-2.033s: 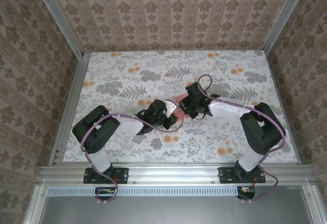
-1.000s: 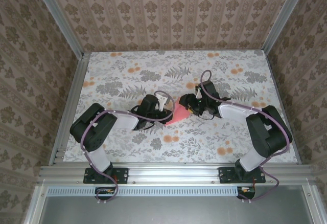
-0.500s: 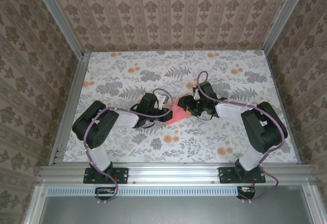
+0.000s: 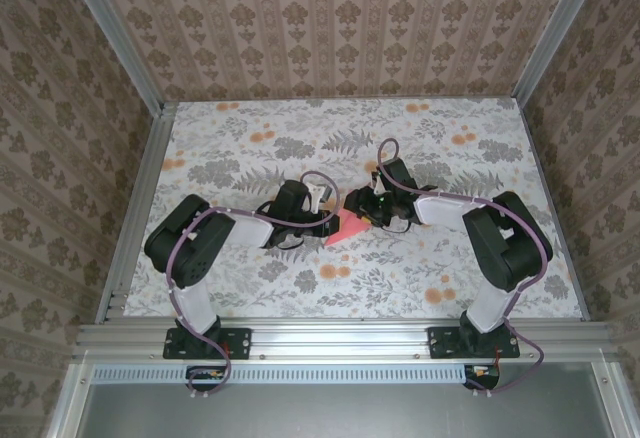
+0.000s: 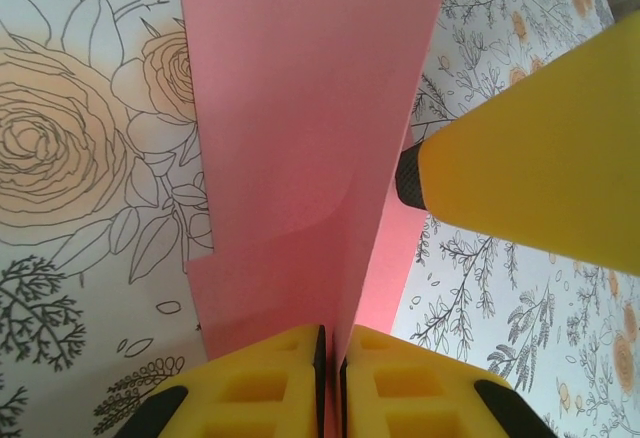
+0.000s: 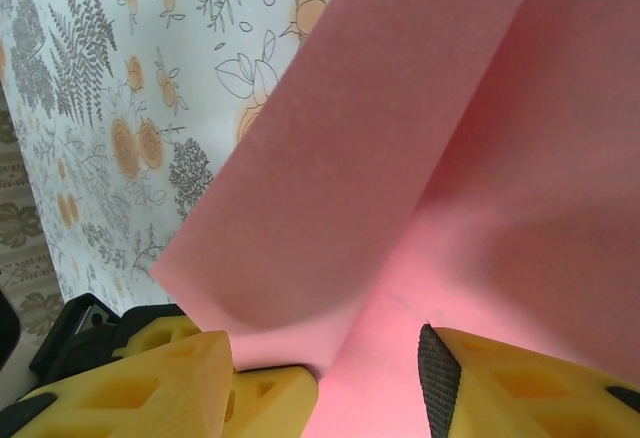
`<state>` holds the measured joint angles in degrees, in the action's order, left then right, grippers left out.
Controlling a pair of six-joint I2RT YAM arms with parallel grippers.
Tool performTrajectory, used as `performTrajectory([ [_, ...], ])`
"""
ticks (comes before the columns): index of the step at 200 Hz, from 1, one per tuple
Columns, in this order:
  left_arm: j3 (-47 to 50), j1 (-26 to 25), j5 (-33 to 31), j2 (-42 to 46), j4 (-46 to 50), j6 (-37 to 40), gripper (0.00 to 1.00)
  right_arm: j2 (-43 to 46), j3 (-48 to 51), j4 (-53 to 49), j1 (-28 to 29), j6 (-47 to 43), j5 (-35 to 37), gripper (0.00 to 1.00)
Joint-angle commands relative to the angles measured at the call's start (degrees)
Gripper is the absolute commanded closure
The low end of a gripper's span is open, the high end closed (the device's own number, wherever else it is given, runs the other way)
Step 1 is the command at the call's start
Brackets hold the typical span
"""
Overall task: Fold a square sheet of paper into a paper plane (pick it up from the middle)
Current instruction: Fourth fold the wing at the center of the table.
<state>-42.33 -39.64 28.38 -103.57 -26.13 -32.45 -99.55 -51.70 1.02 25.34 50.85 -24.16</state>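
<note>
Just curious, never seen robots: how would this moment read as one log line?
left jaws: shut on pink paper | right jaws: open, paper between them | paper: creased, over floral table

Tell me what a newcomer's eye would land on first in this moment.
The pink paper jumps out at the middle of the flower-printed table, where the two arms meet over it. In the left wrist view, the left hand pinches the paper's crease shut between its yellow fingers. The right hand straddles the sheet with its fingers apart.
</note>
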Motion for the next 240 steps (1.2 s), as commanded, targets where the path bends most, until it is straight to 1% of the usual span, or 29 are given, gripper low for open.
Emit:
performTrajectory([
  [1, -1.55, 0.46, 1.67, -1.55, 0.47, -0.86, 0.86, -1.96, -1.44, -2.32, 0.23, -0.89, 1.49, 0.45],
  [62, -2.04, 0.53, 2.2, -2.01, 1.23, -1.13, 0.84, -4.16, -2.79, -4.41, 0.32, -0.87, 3.04, 0.46],
  [90, -2.08, 0.6, 2.17, -1.81, 1.59, -1.55, 0.82, -4.74, -3.16, -6.26, 0.41, -1.1, 4.62, 0.47],
  [107, -2.19, 0.64, 1.97, -1.56, 2.17, -1.98, 0.79, -5.32, -3.48, -7.76, 0.41, -1.08, 5.5, 0.47],
  [133, -1.63, 0.9, 1.49, -0.08, 2.94, -2.91, 0.71, -6.02, -3.87, -9.86, 0.41, -0.94, 7.25, 0.47],
  [156, -0.76, 1.22, 0.36, 2.69, 4.29, -3.71, 0.65, -6.57, -4.19, -11.33, 0.41, -1.0, 8.22, 0.47],
  [186, -0.18, 2.08, -2.27, 6.72, 8.33, -5.06, 0.58, -7.16, -4.67, -13.0, 0.41, -0.99, 9.27, 0.47],
  [221, 1.22, 3.42, -4.81, 10.37, 9.17, -7.96, 0.54, -7.64, -5.3, -15.09, 0.43, -1.22, 10.42, 0.47],
  [240, 0.85, 3.4, -4.24, 10.34, 8.92, -8.42, 0.56, -7.62, -5.52, -15.98, 0.41, -1.19, 11.21, 0.47],
])
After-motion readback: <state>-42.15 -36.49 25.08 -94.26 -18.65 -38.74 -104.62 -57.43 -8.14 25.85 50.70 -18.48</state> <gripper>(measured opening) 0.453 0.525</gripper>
